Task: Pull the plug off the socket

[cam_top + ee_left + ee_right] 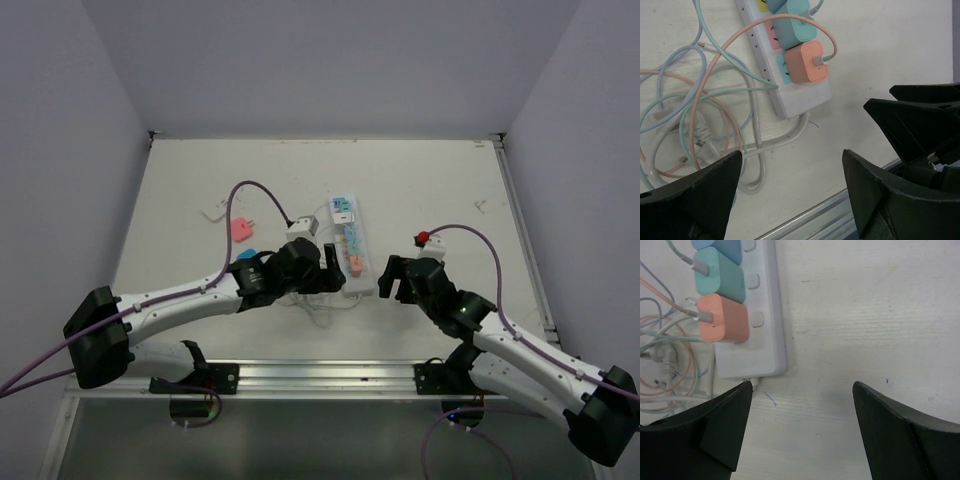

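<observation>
Found orange plug at socket's near end, ahead of open left claw; right claw open, beside socket.

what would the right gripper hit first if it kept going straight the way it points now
Likely the bare table just beside the near end of the socket. One finger lines up with that end, so it might clip it; depth is unclear.

We're seeing a smooth white plastic socket, a matt orange plastic plug, and a scuffed, matt off-white table.
</observation>
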Robot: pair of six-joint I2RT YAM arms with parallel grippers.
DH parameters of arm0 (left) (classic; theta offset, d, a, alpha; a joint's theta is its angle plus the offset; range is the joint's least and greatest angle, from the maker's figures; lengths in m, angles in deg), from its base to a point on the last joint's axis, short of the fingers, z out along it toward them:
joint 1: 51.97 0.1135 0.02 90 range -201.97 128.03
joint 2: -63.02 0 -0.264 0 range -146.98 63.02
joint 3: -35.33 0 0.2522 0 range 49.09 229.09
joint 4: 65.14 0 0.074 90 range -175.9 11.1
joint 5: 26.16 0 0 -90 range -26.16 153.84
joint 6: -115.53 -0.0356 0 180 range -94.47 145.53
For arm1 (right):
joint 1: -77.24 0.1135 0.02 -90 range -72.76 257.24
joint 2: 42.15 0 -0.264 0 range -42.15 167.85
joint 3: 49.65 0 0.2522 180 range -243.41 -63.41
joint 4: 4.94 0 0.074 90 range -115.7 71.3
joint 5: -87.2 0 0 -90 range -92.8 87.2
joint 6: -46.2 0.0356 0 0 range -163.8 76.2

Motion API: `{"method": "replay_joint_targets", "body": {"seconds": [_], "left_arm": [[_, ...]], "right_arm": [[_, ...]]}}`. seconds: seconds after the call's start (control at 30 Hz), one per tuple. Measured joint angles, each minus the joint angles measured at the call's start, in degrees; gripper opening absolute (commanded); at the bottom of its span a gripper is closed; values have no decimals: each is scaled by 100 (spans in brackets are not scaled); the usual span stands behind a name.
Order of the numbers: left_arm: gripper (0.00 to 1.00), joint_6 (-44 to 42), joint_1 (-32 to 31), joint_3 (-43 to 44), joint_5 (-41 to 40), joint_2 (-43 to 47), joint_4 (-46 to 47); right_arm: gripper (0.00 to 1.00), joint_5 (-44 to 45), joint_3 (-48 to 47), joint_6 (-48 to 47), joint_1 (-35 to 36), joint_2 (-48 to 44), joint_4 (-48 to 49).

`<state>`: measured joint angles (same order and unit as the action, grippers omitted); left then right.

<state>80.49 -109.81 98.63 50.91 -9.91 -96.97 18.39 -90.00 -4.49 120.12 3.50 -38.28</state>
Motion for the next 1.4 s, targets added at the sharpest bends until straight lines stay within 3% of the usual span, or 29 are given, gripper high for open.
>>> {"method": "replay_joint_targets", "body": {"seconds": [0.23, 0.47, 1.13, 1.4], "left_arm": [[84, 44, -151, 42, -37, -754, 238], [80, 59, 46, -188, 140, -1075, 763], [80, -4, 973, -734, 297, -1082, 1060], [81, 28, 973, -999, 490, -216, 1071]], "right_arm": [[84, -153, 267, -39, -138, -9, 44], [88, -625, 264, -367, -138, 601, 511], [92, -1025, -197, -682, 24, 1930, 1075], [76, -949, -330, -470, 326, 2201, 1172]]}}
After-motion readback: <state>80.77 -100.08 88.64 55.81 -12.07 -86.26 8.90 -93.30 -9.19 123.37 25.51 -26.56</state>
